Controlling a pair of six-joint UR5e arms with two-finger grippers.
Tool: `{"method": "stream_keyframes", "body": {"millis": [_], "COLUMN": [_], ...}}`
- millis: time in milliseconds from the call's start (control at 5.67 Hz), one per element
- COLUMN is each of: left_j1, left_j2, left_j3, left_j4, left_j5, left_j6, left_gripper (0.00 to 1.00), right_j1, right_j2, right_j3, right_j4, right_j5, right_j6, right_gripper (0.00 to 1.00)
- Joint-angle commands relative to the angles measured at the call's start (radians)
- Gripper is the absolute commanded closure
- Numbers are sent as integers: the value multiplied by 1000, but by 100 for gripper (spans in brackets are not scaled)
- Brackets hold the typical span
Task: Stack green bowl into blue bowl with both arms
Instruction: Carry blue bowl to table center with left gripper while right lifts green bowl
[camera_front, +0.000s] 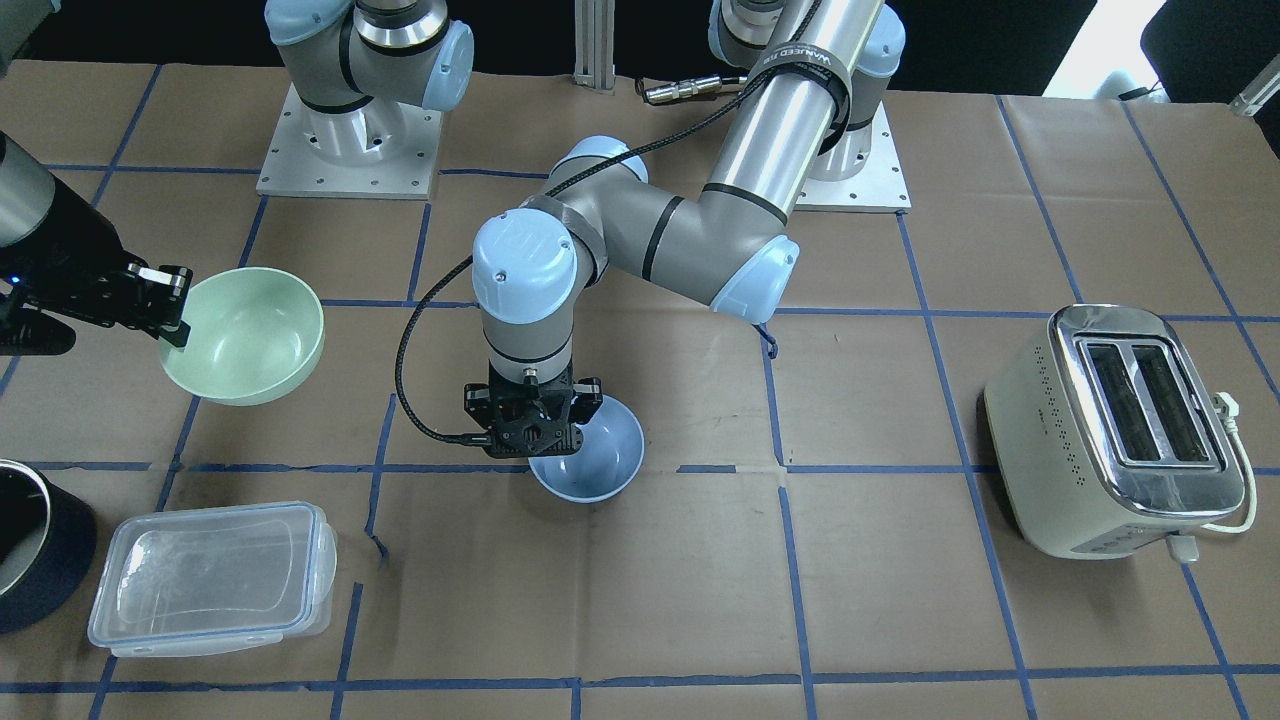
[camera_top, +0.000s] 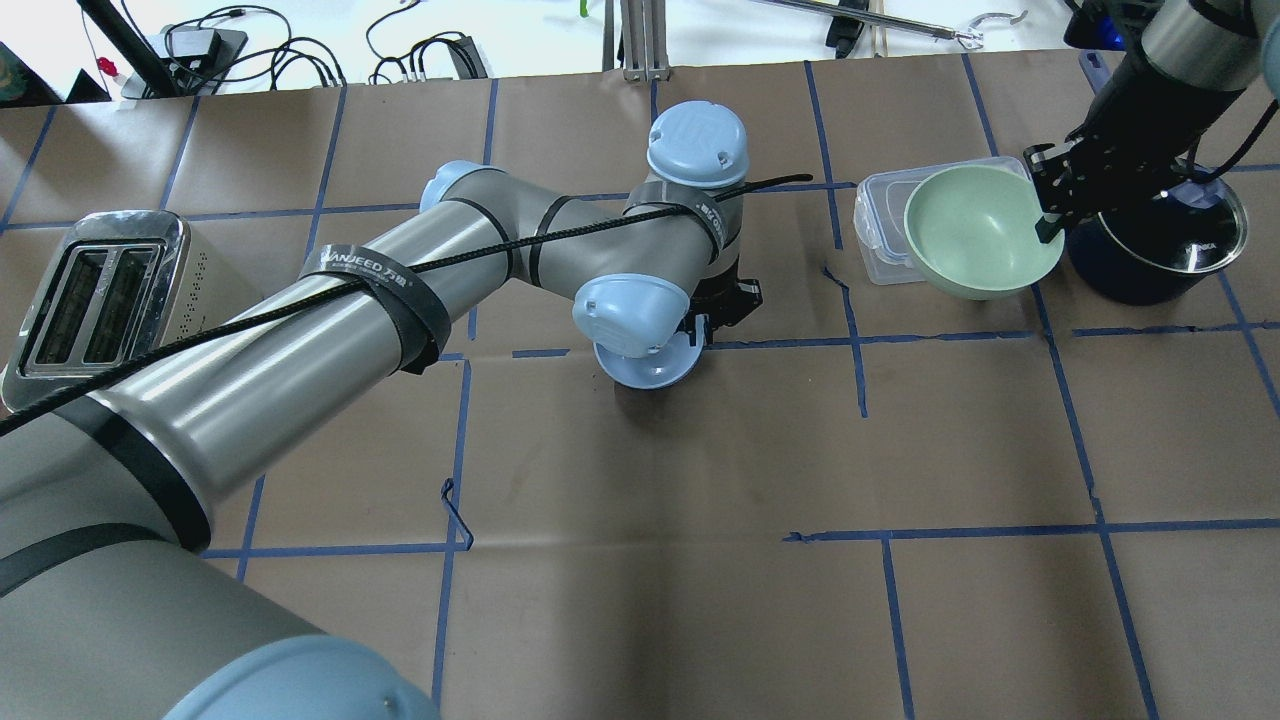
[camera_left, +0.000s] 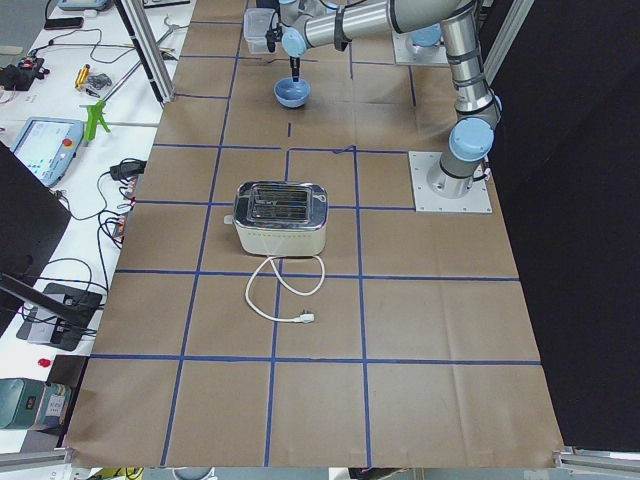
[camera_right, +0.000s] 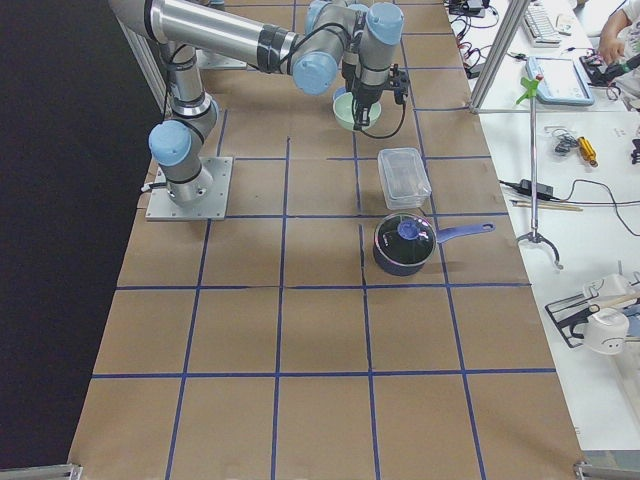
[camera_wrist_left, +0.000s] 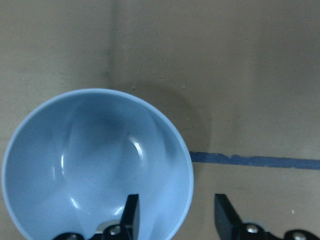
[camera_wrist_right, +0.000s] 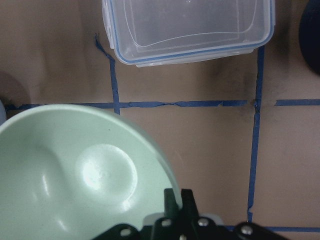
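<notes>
The blue bowl (camera_front: 600, 465) stands upright on the brown table near its middle. My left gripper (camera_front: 545, 440) hangs straight over its rim and is open. In the left wrist view one finger (camera_wrist_left: 131, 216) is inside the blue bowl (camera_wrist_left: 95, 160) and the other is outside, apart from the rim. My right gripper (camera_front: 175, 320) is shut on the rim of the green bowl (camera_front: 250, 335) and holds it tilted above the table, off to the robot's right. The green bowl (camera_wrist_right: 75, 175) fills the lower left of the right wrist view.
A clear plastic container (camera_front: 210, 578) with a blue-edged lid lies near the green bowl. A dark navy pot (camera_top: 1160, 240) stands under the right arm. A cream toaster (camera_front: 1115, 430) with its cord sits on the robot's left side.
</notes>
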Motion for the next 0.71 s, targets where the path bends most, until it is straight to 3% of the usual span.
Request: {"method": "stream_keyframes", "body": {"millis": [0, 353, 529], "left_j1": [76, 227, 282], "left_j2": [122, 341, 427], "left_j3": [-19, 15, 15], "left_j4": [-21, -383, -497], "left_j5": [-4, -1, -2], "left_j6": [95, 409, 506], "left_gripper": [1, 1, 1], "right_j1": [0, 5, 62], "right_j2": [1, 7, 41], "right_j3": [1, 7, 4], "right_j4": [0, -1, -25], "right_j5": [0, 9, 7], "right_j6": [0, 23, 90], "right_gripper": [94, 94, 94]}}
